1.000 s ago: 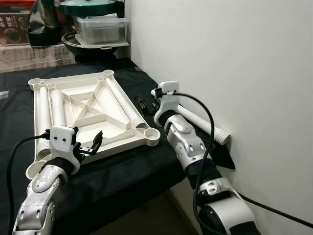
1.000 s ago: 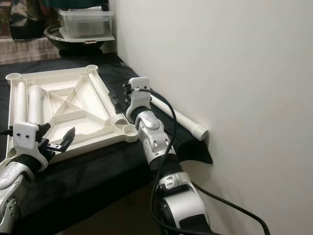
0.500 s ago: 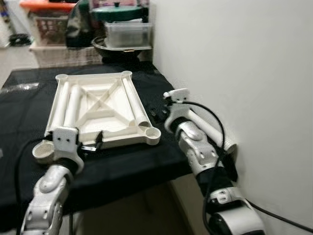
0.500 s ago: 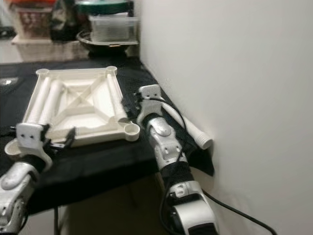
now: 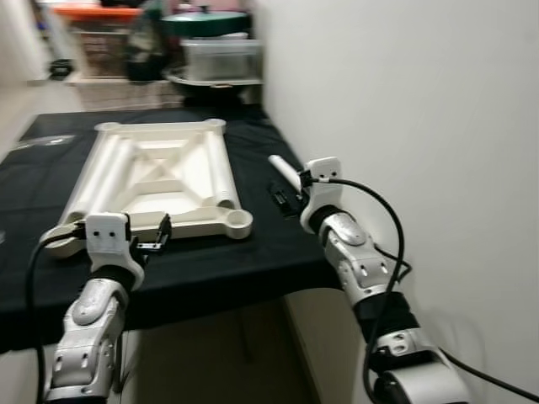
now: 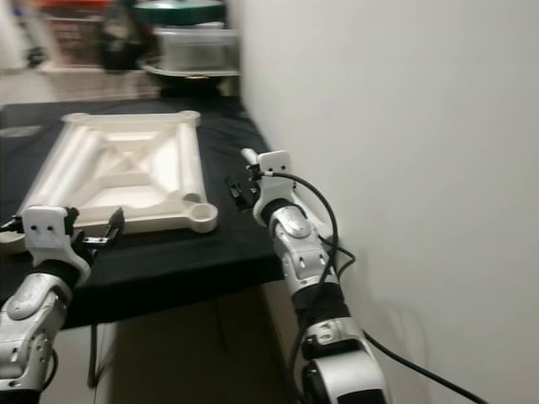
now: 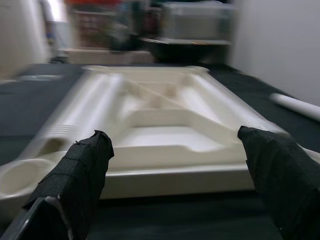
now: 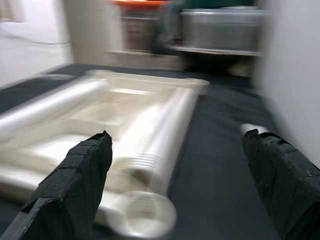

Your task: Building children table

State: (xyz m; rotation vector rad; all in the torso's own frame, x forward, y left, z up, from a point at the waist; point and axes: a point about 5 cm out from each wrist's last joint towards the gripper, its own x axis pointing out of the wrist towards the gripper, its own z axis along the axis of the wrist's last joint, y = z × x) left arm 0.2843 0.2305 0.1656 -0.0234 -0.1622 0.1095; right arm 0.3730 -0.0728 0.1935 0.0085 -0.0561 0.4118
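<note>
The white children's table top point(image 5: 156, 181) lies upside down on a black-covered table, with white legs point(image 5: 221, 172) lying inside its frame. One loose white leg point(image 5: 283, 171) rests on the cloth by the wall. My left gripper point(image 5: 126, 231) is open and holds nothing. It hovers at the near edge of the table top point(image 7: 165, 115), whose near rim spans the gap between the fingers point(image 7: 75, 175). My right gripper point(image 5: 290, 192) is open beside the table top's right corner. The loose leg's end point(image 8: 250, 129) sits near one finger point(image 8: 285, 175).
A white wall point(image 5: 404, 126) runs close along the right side. At the back stand a clear plastic box point(image 5: 221, 57), a green lid point(image 5: 202, 21) and dark cookware. The black cloth point(image 5: 210, 269) ends at the front edge, with floor below.
The whole picture has shifted and blurred, so the camera has moved back; the table's front edge and the floor now show. Both grippers stay open and hold nothing.
</note>
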